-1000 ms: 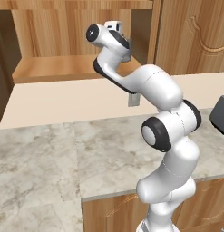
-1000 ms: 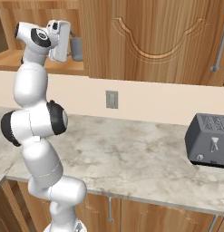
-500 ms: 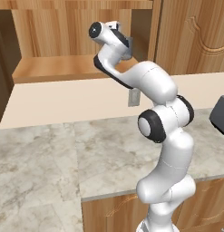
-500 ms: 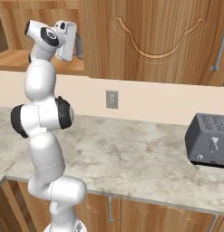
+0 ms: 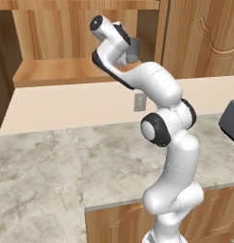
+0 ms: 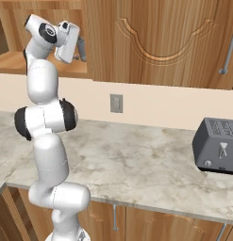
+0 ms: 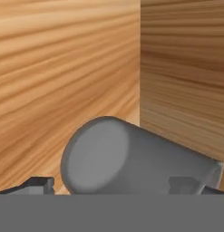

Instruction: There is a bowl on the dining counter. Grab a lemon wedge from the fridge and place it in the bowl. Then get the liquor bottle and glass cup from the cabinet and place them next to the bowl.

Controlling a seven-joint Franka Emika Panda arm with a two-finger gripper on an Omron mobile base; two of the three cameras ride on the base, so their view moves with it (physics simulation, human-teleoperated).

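Observation:
The glass cup (image 7: 131,158) is a plain grey cylinder at the right side of the open cabinet (image 5: 57,71). It shows sideways in the rolled hand view. My gripper (image 7: 112,183) is open, one fingertip beyond the cup's base and the other at its rim end. In the left base view the hand reaches over the shelf to the grey cup (image 5: 132,48). From the right base view the gripper (image 6: 81,49) is at the cabinet's right wall. The bowl, lemon wedge, liquor bottle, fridge and dining counter are out of view.
A marbled stone counter (image 6: 137,160) runs below the cabinet, with a dark toaster (image 6: 217,146) at its right end. A wall outlet (image 6: 116,102) sits on the beige backsplash. Carved cabinet doors (image 6: 155,37) are shut to the right of the open shelf.
The arm's elbow and lower links have swung over, so the arm stands more upright. The hand has stayed at the cup in the cabinet, jaws still wide.

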